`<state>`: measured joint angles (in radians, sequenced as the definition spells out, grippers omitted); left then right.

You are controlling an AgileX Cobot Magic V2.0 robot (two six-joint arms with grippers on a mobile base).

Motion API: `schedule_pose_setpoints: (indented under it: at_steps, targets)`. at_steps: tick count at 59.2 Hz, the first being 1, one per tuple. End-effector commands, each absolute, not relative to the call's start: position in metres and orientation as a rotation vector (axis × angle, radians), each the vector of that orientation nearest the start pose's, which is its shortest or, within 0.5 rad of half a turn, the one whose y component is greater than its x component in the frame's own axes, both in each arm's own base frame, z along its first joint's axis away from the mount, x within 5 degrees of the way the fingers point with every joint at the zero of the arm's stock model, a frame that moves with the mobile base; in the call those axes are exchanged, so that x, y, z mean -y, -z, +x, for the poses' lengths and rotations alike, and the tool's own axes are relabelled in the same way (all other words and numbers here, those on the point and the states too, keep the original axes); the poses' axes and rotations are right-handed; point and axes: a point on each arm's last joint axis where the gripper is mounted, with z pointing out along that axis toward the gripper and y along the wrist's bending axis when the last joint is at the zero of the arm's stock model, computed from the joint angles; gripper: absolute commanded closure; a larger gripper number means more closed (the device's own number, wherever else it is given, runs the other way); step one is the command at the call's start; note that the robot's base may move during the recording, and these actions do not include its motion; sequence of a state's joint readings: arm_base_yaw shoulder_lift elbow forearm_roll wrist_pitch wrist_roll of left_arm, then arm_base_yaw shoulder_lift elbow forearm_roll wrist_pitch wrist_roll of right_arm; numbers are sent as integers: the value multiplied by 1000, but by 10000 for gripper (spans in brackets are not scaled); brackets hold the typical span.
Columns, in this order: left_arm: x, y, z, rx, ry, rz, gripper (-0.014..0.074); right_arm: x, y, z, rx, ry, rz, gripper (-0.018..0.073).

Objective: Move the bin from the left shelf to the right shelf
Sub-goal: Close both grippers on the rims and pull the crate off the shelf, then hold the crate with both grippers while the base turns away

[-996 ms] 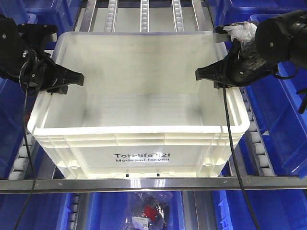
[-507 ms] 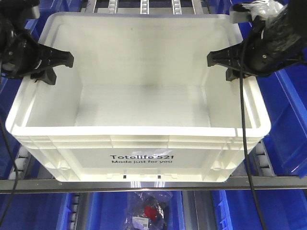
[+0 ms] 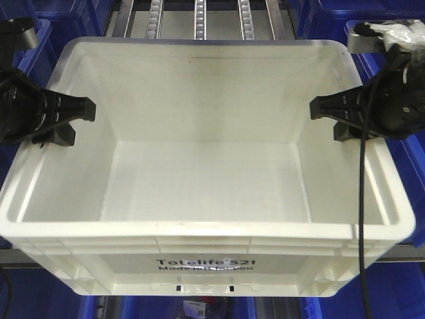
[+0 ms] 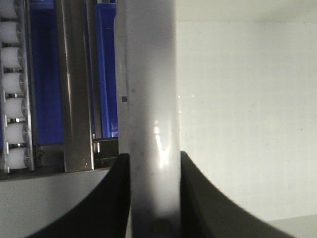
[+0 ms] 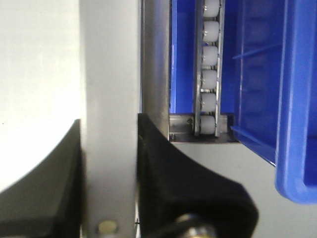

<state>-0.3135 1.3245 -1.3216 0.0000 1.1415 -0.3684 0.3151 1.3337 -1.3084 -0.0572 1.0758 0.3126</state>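
**White tote pinched at both end walls, printed side toward me**

The large white rectangular plastic bin (image 3: 199, 230) hangs upright and empty, mouth open to the ceiling. It fills most of the front view, just ahead of the grey steel roller rails (image 3: 199, 16) of the shelf, with blue plastic bins (image 3: 329, 13) on either side.

My left claw (image 3: 74, 123) straddles the left end wall. The wrist view shows one black finger (image 4: 106, 198) outside and one inside, pressed against the white rim. My right claw (image 3: 335, 119) is clamped on the opposite wall in the same way.

I judge this hold as deliberate. Pinching both ends at matching height keeps a wide, empty tote level and stops it swinging, which neither arm could manage alone.

The bin's long axis runs left to right, from claw to claw, and the black "Totelife" print faces me. The base hangs free of the rollers.
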Motion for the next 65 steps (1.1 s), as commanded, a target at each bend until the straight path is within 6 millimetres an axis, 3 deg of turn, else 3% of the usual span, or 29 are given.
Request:
schedule_pose_setpoints:
  at_steps: [1,13,65]
  targets:
    - [78,-394,237,-2482,237,-31,603,-67,-394,249,-2403,-134,-8,559]
    - [82,-384,233,-2511,217,-35,603,-65,-381,242,-2433,-124,-12,559]
    - [82,-384,234,-2503,220,-33,603,-64,-385,239,-2416,-130,-12,559]
